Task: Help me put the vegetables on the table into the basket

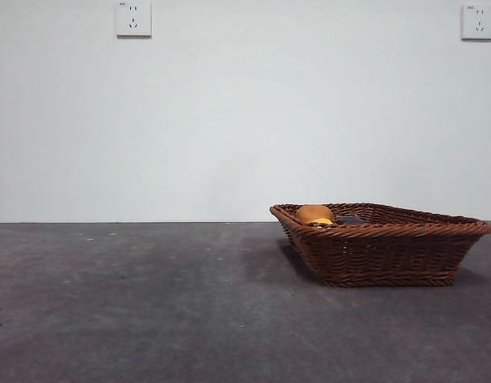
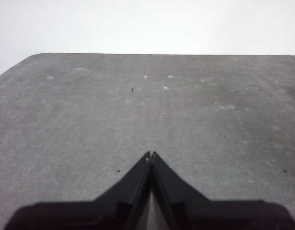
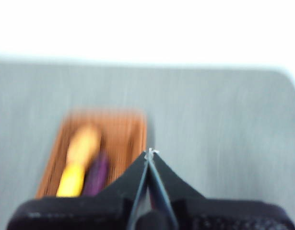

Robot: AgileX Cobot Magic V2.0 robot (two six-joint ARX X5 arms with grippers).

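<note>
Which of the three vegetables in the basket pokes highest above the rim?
The brown potato; the yellow corn and purple eggplant barely clear the basket rim.

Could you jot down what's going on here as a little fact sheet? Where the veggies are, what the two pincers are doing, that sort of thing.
basket: wicker basket standing on the table
potato: inside the basket
corn: inside the basket, next to the potato
eggplant: inside the basket, beside the corn
vegetables out on the table: none visible
left pincer: shut, holding nothing, above bare table
right pincer: shut, holding nothing, above the basket's edge
right wrist picture: blurred
</note>
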